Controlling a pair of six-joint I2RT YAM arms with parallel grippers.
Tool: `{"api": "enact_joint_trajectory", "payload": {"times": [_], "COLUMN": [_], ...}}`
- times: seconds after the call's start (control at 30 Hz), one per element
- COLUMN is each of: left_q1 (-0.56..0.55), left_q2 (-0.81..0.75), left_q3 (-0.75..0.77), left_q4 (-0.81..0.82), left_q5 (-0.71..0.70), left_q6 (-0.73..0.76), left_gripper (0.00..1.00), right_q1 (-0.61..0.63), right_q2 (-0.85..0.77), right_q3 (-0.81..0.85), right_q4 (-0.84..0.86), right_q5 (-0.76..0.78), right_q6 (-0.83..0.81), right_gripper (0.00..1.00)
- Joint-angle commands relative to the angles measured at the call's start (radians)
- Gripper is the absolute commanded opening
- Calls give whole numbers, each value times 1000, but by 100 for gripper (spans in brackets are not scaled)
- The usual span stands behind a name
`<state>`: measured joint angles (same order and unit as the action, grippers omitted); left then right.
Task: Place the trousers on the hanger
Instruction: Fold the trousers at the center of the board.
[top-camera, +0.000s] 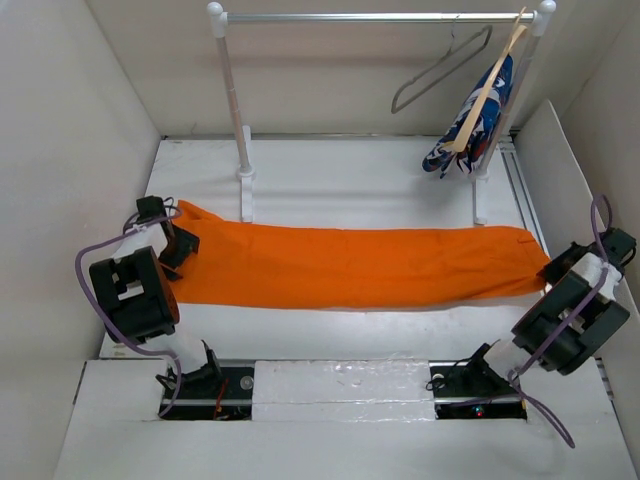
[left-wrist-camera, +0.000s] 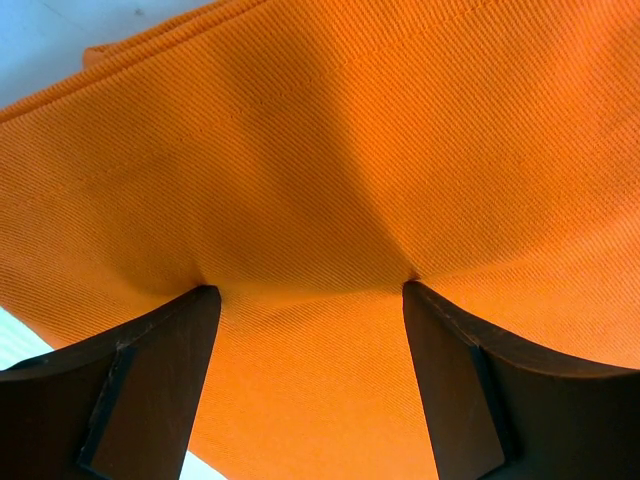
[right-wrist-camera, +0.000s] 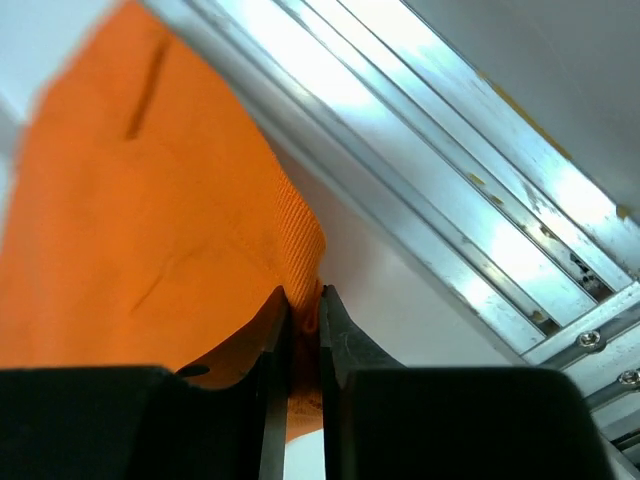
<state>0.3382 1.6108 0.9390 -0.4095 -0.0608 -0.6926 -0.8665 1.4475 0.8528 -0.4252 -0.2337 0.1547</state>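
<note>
The orange trousers (top-camera: 350, 265) lie flat and stretched left to right across the white table. At their left end my left gripper (top-camera: 177, 243) is open, its two fingertips (left-wrist-camera: 205, 300) pressed down into the cloth (left-wrist-camera: 320, 150), which spans the gap between them. My right gripper (top-camera: 552, 270) is at the right end. In the right wrist view my right gripper (right-wrist-camera: 303, 295) is shut on the folded edge of the trousers (right-wrist-camera: 150, 220). The grey wire hanger (top-camera: 440, 65) hangs on the rack rail (top-camera: 380, 17) at the back right, far from both grippers.
A light wooden hanger with a blue patterned garment (top-camera: 475, 120) hangs just right of the wire one. The rack's left post (top-camera: 240, 120) stands right behind the trousers. An aluminium track (right-wrist-camera: 430, 170) runs along the table's right side by my right gripper. White walls enclose the table.
</note>
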Motion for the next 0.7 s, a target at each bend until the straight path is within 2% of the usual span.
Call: {"api": "enact_joint_trajectory", "payload": {"times": [0.0,0.13,0.27,0.3,0.43,0.47,0.53,0.57,0.6,0.63,0.67], "left_q1": [15,-21,-53,-73,-337,-482,-626,-745,-799,-845,-890], "left_q2": [-2,-60,-162,-190,-359,-361,-318,-290,-264,-206,-175], "left_q3": [-60,-159,-169,-163,-96,-83,-51,-51,-36,-13,4], "left_q4": [31,32,0,-5,-15,-12,-2,9,21,41,44], "left_q5": [-19,-46,10,31,93,105,122,133,147,154,148], "left_q6": [42,71,88,90,33,4,-89,-90,-135,-157,-163], "left_gripper": [71,71,71,71,69,69,68,65,60,30,10], "right_q1": [32,171,377,462,608,621,621,621,621,621,621], "right_q2": [-122,-264,-404,-429,-541,-550,-550,-540,-514,-501,-492], "right_q3": [92,155,141,137,130,146,210,239,271,331,359], "right_q4": [-12,-98,-145,-155,-147,-161,-179,-200,-219,-239,-257], "right_q5": [-38,-36,-29,-29,-30,-23,-13,-10,-4,-4,-15], "right_q6": [-30,-89,-109,-107,-61,-54,-52,-60,-67,-70,-75], "right_gripper": [0,0,0,0,0,0,0,0,0,0,0]}}
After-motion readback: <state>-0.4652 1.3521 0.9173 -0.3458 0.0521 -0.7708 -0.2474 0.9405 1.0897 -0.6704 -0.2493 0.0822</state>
